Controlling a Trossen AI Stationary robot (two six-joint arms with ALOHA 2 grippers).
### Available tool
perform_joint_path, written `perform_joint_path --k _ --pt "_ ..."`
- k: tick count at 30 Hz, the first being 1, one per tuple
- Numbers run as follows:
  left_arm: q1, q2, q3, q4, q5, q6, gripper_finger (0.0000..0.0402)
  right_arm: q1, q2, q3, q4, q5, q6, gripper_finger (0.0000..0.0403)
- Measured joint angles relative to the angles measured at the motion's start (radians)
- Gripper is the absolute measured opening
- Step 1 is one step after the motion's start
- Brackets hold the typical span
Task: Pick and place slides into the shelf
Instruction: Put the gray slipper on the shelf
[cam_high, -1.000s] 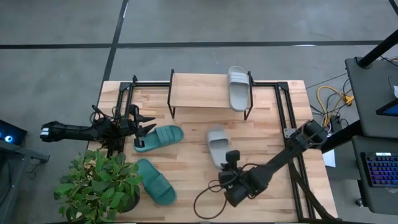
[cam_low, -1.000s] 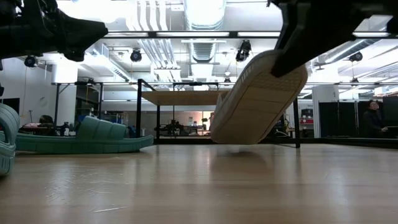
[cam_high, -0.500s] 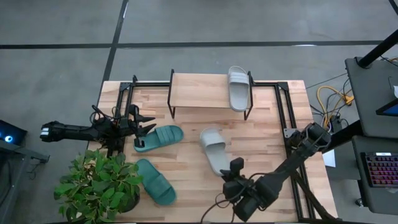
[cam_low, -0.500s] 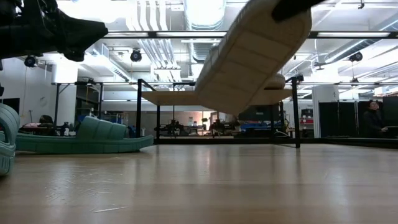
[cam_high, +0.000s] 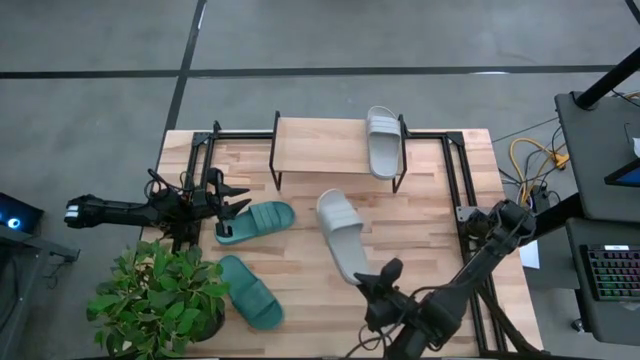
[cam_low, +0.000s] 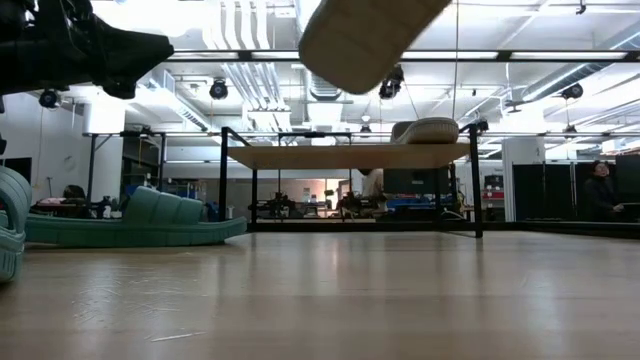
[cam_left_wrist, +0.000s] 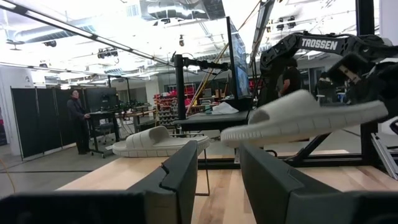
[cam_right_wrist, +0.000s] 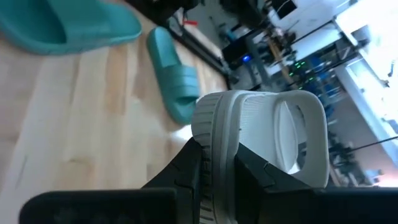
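Grey slide (cam_high: 340, 232) hangs lifted over the worktop (cam_high: 420, 190), heel pinched in my right claw (cam_high: 372, 282), toe pointing toward the shelf (cam_high: 320, 145). Another grey slide (cam_high: 384, 140) sits on the shelf's right end. My left claw (cam_high: 232, 200) waits part open, empty, beside a teal slide (cam_high: 258, 220).

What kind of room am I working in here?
Likely an open lab or workshop: exposed ceiling ducts, black partition screens, a computer desk beside the wooden table.
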Motion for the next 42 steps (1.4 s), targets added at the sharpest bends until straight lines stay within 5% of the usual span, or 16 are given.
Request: perform_joint_path --k 42 --pt "0.000 0.000 0.000 0.000 0.000 0.000 0.0107 -0.044 0.000 0.056 -0.006 0.056 -0.142 0.0049"
